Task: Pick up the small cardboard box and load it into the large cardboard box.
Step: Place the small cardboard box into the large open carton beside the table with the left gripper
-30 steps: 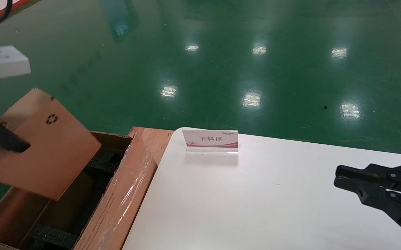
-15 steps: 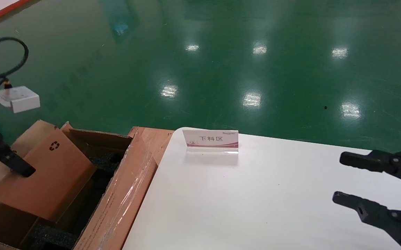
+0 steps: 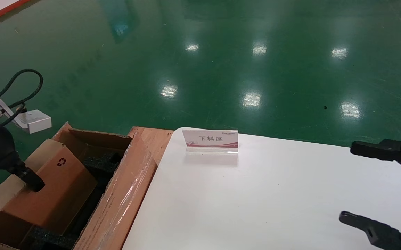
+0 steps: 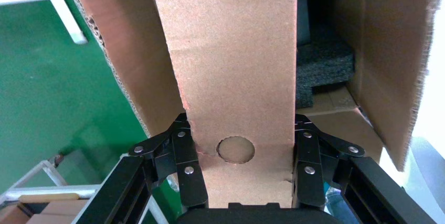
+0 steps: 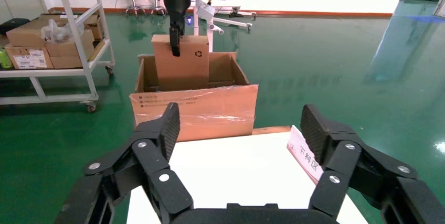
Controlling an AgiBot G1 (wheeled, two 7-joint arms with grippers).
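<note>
The small cardboard box (image 3: 52, 184), plain brown with a black recycling symbol, hangs tilted with its lower part inside the large cardboard box (image 3: 124, 201), which stands on the floor left of the table. My left gripper (image 3: 30, 180) is shut on the small box's upper end. In the left wrist view the fingers (image 4: 186, 156) clamp both sides of the small box (image 4: 231, 61), with black foam (image 4: 322, 66) and the large box's wall (image 4: 388, 51) beyond. My right gripper (image 3: 350, 183) is wide open and empty over the table's right side. The right wrist view also shows it open (image 5: 241, 124).
A white table (image 3: 256, 201) carries a small standing sign (image 3: 210, 140) near its far edge. The large box's taped flap (image 5: 194, 111) faces the table. A shelf cart with cartons (image 5: 47, 40) stands on the green floor beyond.
My left gripper has lowered the small box from above the large box down into its opening. My right gripper's fingers have spread from nearly shut to wide open.
</note>
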